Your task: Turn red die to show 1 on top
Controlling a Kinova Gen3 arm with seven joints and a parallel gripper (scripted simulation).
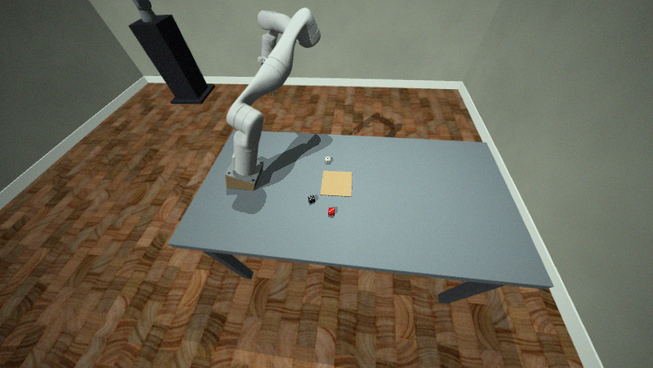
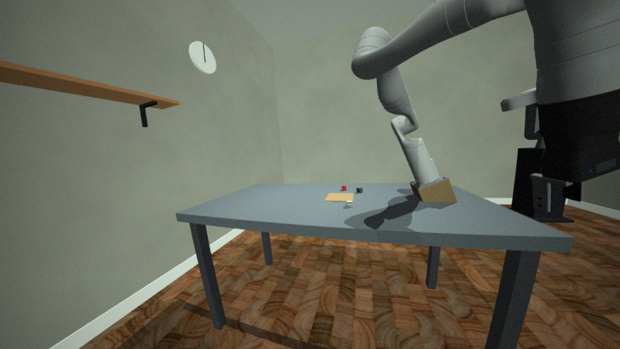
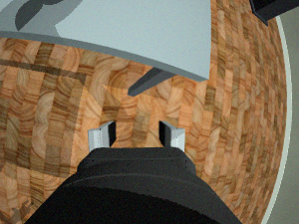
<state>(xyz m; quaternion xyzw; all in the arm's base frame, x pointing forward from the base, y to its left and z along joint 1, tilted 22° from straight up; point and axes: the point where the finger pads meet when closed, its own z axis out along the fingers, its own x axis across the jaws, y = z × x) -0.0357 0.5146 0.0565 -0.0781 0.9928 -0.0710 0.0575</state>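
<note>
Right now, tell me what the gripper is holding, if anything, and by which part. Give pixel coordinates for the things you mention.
Nothing is held: the gripper (image 3: 137, 129) is open, with only floor showing between its fingers. The red die (image 1: 330, 211) (image 2: 343, 187) sits on the table (image 1: 411, 205) (image 2: 277, 207).

A sparse robot lab or test room was suggested: an arm (image 1: 274, 68) (image 2: 390, 93) was mounted on a table (image 1: 411, 191) (image 2: 277, 212); from the top view, a dark pedestal (image 1: 171, 59) was seen toward eleven o'clock.

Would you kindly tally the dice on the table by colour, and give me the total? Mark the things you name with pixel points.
Red die (image 1: 330, 211) (image 2: 343, 187): 1
Black die (image 1: 311, 198) (image 2: 359, 190): 1
White die (image 1: 327, 160) (image 2: 349, 203): 1
Total: 3
</note>
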